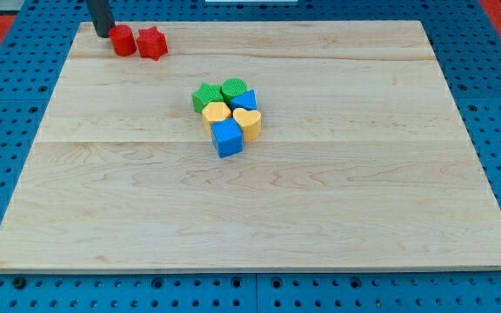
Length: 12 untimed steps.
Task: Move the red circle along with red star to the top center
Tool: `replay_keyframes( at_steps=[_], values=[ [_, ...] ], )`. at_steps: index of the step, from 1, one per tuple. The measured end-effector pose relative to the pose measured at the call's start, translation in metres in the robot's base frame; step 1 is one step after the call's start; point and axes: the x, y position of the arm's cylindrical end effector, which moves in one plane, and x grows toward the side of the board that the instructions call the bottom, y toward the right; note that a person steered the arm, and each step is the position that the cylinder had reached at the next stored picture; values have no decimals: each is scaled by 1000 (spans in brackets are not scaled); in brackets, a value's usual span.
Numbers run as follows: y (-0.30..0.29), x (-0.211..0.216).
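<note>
Near the desk's [364,226] top left corner: my tip [102,34], planted just left of the red circle [123,41] and touching or nearly touching it. Just right of that circle, side by side and seemingly in contact, the red star [152,43]. No fingers on this rod, so nothing to call spread or pinching. Well apart, around mid-desk, a tight cluster: green star [205,96], green circle [233,89], small blue block [247,100], yellow block [217,112], yellow heart [248,122], blue cube [228,137].
</note>
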Motion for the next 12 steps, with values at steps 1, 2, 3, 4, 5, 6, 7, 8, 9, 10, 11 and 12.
replay_keyframes(
  at_steps=[1, 2, 3, 4, 5, 6, 7, 8, 9, 10, 11, 12],
  values=[
    [5, 1],
    [5, 1],
    [-9, 1],
    [-10, 16],
    [5, 23],
    [27, 23],
    [47, 23],
    [66, 23],
    [85, 23],
    [103, 23],
    [123, 23],
    [149, 23]
  ],
)
